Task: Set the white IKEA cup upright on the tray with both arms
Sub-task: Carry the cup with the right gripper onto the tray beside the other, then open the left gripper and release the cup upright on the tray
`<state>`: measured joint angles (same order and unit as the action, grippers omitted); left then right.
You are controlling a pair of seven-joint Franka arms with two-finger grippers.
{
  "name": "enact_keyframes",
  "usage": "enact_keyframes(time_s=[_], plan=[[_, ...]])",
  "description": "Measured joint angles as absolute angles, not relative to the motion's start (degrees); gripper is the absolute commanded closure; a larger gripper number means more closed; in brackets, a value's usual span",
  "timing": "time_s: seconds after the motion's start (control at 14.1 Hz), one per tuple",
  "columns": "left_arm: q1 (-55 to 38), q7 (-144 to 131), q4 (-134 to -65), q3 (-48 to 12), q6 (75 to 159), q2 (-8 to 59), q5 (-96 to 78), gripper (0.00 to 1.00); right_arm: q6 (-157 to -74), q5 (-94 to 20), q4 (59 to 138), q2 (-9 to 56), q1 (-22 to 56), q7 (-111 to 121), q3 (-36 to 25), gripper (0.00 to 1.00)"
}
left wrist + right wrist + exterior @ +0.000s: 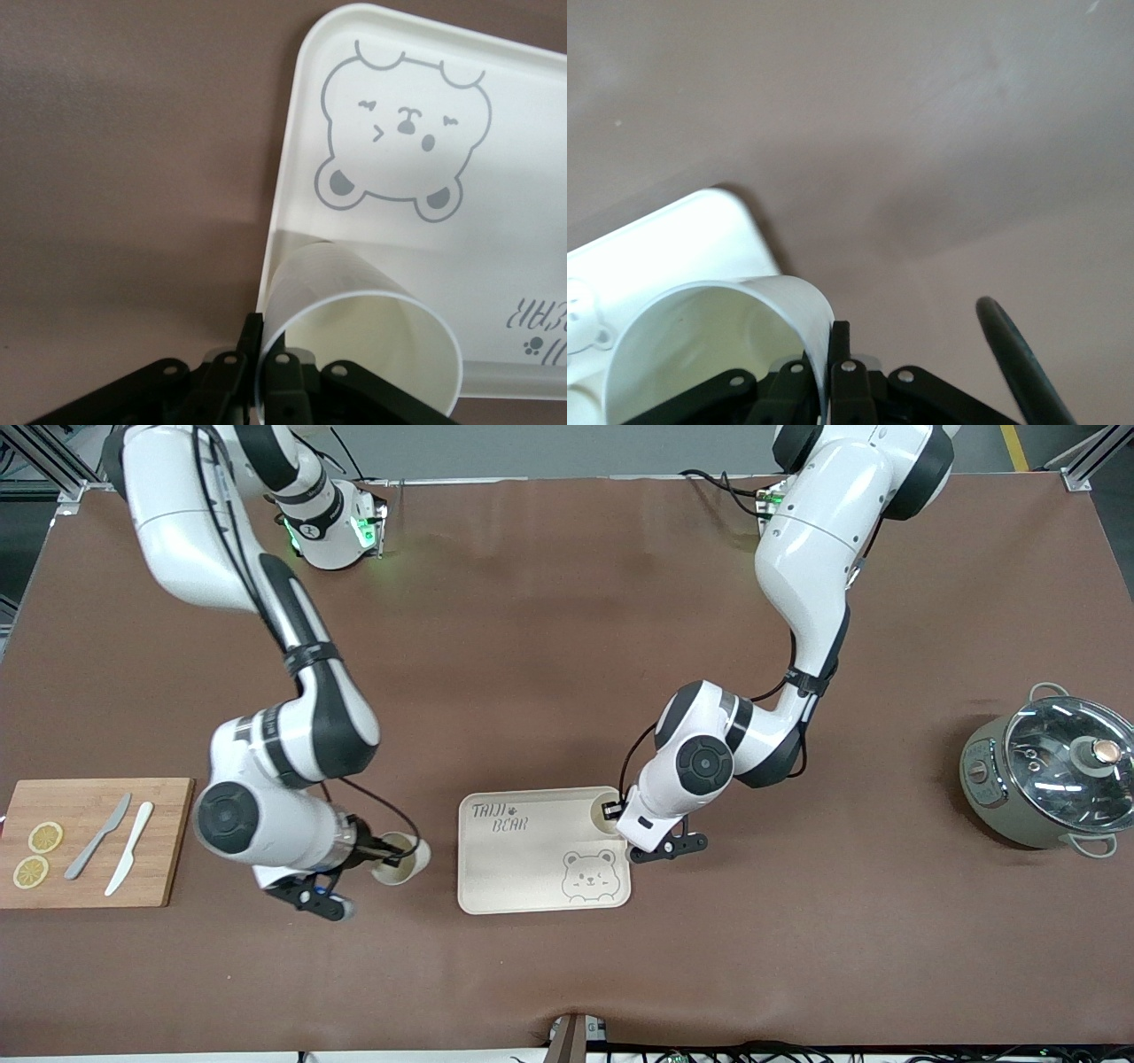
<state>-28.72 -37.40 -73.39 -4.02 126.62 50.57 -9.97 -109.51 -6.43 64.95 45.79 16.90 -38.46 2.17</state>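
First white cup point(403, 861) is read here on a clock face laid over the front view, with twelve toward the robots' bases. At its nine o'clock, at the right arm's end of the table, lies a wooden cutting board point(168, 841). The board carries two lemon slices point(44, 837), a grey knife point(99, 837) and a white knife point(130, 859).

The right gripper point(376, 855) comes in on this cup from nine o'clock. In the right wrist view its fingers point(840, 345) are pinched narrow on the rim wall of the cup point(700, 345), one inside and one outside. The cup is tilted, with its mouth showing from above. Whether it rests on the table cannot be told.

At three o'clock of this cup, just beside it, the tray point(532, 868) lies flat on the brown table point(549, 646). The tray's lettering is at its eleven o'clock corner and its bear drawing point(589, 875) at its five o'clock corner.

At the tray's one o'clock corner the left gripper point(611, 811) holds a second white cup point(601, 825). In the left wrist view its fingers point(251, 341) are clamped narrow on the rim of that cup point(354, 328). The cup leans over the tray point(532, 221), and whether its base touches the tray is unclear.

Well apart at three o'clock, at the left arm's end of the table, stands a grey pot point(1001, 797) under a glass lid point(1072, 757).
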Motion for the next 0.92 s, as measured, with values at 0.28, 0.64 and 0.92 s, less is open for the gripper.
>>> enact_keyframes(time_s=[0.28, 0.64, 0.92], plan=[[-29.46, -37.4, -73.39, -4.05, 127.14, 50.93, -9.97, 0.87, -114.47, -6.36, 65.49, 45.77, 23.27, -49.3, 1.94, 1.0], [-29.41, -35.85, -73.36, -3.78, 127.41, 51.0, -9.97, 0.0, -121.15, 0.29, 67.79, 46.76, 27.73, -57.26, 1.57, 1.0], [-28.46, -34.81, -72.38, -3.32, 126.79, 50.71, -9.97, 0.0, -123.99, 5.55, 70.79, 47.29, 28.56, -59.32, 1.38, 1.0]])
